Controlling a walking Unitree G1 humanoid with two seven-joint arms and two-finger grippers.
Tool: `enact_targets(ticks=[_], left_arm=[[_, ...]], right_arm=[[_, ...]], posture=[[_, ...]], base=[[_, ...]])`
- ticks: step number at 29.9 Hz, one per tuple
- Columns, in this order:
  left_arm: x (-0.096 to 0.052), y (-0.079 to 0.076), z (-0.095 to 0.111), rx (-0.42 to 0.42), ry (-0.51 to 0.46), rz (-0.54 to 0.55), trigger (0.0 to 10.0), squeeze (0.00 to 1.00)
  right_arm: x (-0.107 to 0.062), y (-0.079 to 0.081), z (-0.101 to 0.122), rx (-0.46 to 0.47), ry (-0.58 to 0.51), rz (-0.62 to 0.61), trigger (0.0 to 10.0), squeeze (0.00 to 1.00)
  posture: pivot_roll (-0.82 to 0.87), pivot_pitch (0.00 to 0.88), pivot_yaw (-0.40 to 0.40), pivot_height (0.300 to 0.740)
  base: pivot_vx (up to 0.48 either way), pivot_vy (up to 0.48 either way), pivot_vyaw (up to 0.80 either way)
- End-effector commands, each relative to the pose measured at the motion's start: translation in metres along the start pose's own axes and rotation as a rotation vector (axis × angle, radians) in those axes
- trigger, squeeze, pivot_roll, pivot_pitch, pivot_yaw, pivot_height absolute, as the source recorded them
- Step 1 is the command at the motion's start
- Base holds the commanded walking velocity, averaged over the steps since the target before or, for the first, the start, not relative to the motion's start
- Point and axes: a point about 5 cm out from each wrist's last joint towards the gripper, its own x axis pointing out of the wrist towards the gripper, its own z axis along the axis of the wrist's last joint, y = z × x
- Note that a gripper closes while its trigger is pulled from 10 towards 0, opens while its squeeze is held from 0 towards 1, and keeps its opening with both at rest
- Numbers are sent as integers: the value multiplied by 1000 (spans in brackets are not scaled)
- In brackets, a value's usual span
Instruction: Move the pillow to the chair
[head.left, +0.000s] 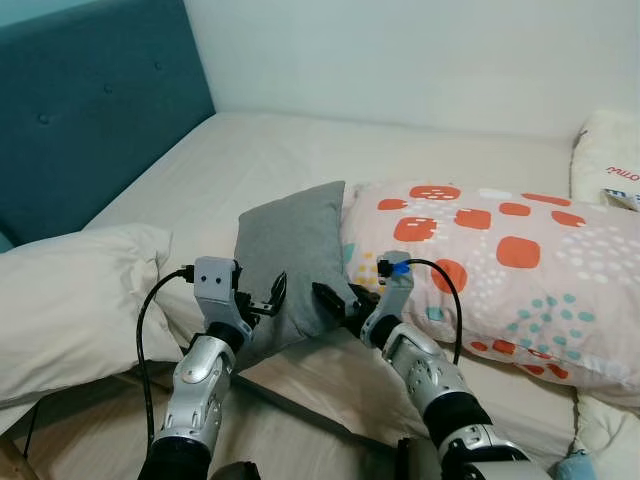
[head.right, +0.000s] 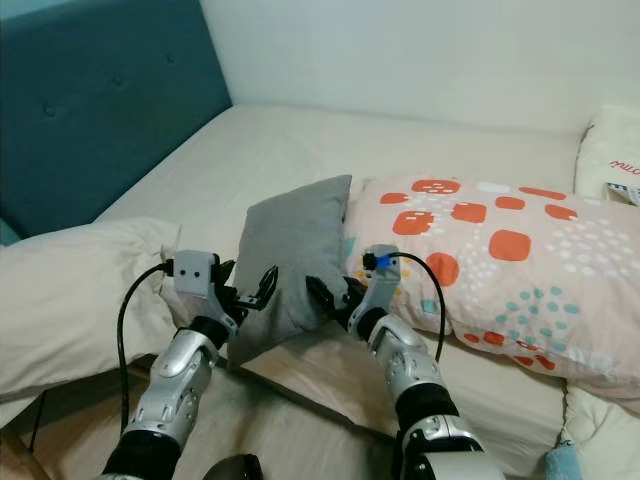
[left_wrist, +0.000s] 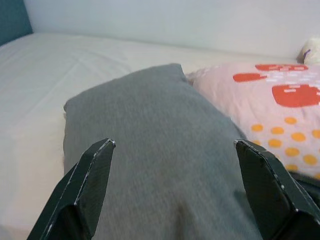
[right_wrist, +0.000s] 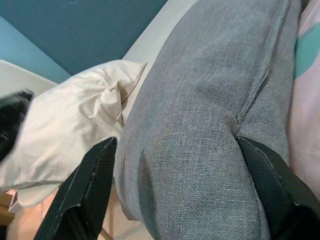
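A small grey pillow (head.left: 296, 262) stands on its edge on the bed, leaning between a white pillow (head.left: 75, 300) and a long patterned pillow (head.left: 500, 265). My left gripper (head.left: 262, 300) is open at the grey pillow's lower left side. In the left wrist view the left gripper (left_wrist: 175, 145) straddles the grey pillow (left_wrist: 160, 150) with its fingers wide apart. My right gripper (head.left: 340, 303) is open at the pillow's lower right side. The right wrist view has the grey cloth (right_wrist: 200, 125) bulging between the spread fingers of the right gripper (right_wrist: 177, 145).
The bed (head.left: 270, 150) with a cream sheet runs back to a white wall. A teal padded headboard (head.left: 90, 110) stands at the left. Another white cushion (head.left: 608, 160) lies at the far right. The bed's front edge is under my arms.
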Motion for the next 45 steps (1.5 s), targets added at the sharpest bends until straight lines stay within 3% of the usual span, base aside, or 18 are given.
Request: enact_targets(ticks=[1, 2, 3, 15, 23, 25, 26, 27, 28, 31, 34, 38, 45], left_arm=[[-3, 5, -1, 3, 15, 17, 10000, 0], [-3, 5, -1, 3, 15, 17, 10000, 0], [-3, 5, 1, 3, 12, 18, 10000, 0], [1, -1, 9, -7, 11, 17, 10000, 0], [9, 2, 14, -15, -1, 53, 10000, 0], [14, 5, 15, -27, 11, 82, 10000, 0], [14, 5, 15, -27, 11, 82, 10000, 0], [21, 5, 12, -31, 60, 99, 10000, 0], [21, 5, 12, -31, 60, 99, 10000, 0], [27, 2, 6, -20, 119, 91, 10000, 0], [28, 1, 5, -9, 123, 89, 10000, 0], [30, 0, 6, -2, 97, 109, 10000, 0], [33, 0, 6, -9, 97, 116, 10000, 0]], right_arm=[[3, 7, -9, 18, 39, 43, 3686, 0], [3, 7, -9, 18, 39, 43, 3686, 0], [3, 7, -10, 2, 46, 50, 0, 0], [-8, -14, -18, -72, 120, -64, 0, 0], [-7, -12, 8, -99, 13, 20, 0, 0], [-7, -9, 33, -105, -84, 58, 0, 0], [-7, -9, 33, -105, -84, 58, 0, 0], [-9, -9, 67, -127, -201, 74, 0, 0], [-9, -9, 67, -127, -201, 74, 0, 0], [-16, -5, 103, -164, -329, 100, 0, 0], [-18, -3, 112, -173, -358, 111, 0, 0], [-27, 15, 147, -203, -493, 202, 0, 0], [-33, 35, 165, -257, -557, 268, 0, 0]], posture=[[73, 110, 66, 576], [73, 110, 66, 576], [70, 109, 64, 576], [44, 87, 54, 576], [36, 51, 46, 576], [31, 31, 44, 586], [31, 31, 44, 586], [16, 4, 48, 596], [16, 4, 48, 596], [7, 0, 51, 611], [7, 0, 51, 616], [-8, 0, 61, 636], [-7, 0, 69, 666]], base=[[0, 0, 0], [0, 0, 0], [0, 0, 0], [0, 0, 0], [0, 0, 0], [0, 0, 0], [0, 0, 0], [0, 0, 0], [0, 0, 0], [-320, 0, 0], [-480, 0, 0], [-91, 0, 0], [0, 0, 0]])
